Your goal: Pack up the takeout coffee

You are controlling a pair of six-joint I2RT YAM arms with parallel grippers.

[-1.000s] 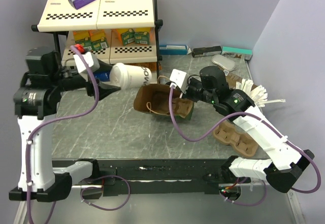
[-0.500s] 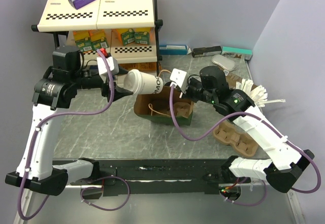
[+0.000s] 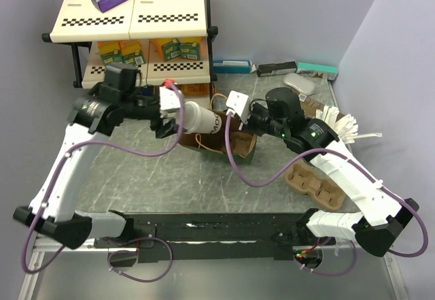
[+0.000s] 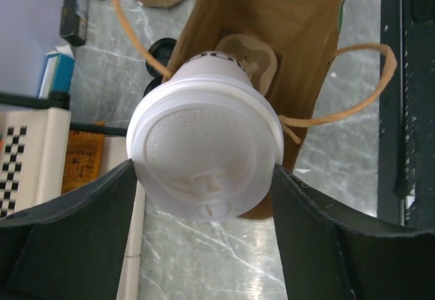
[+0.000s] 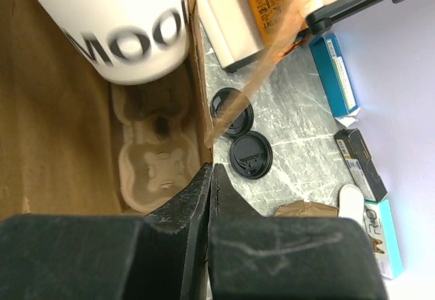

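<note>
Left gripper (image 4: 204,181) fingers (image 4: 75,239) clamped on takeout coffee cup (image 3: 202,119) near lid, cup lying sideways, base at mouth of paper bag (image 4: 272,28). Right gripper (image 5: 211,177) pinched shut on bag edge. Hold mouth wide. Steer your cup base toward free pulp tray (image 5: 153,160) socket. Release only once seated.

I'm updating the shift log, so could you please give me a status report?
Left gripper clamps white lidded coffee cup, base at paper bag mouth. Right gripper shut on bag rim. Pulp cup tray inside, nothing blocking.
</note>
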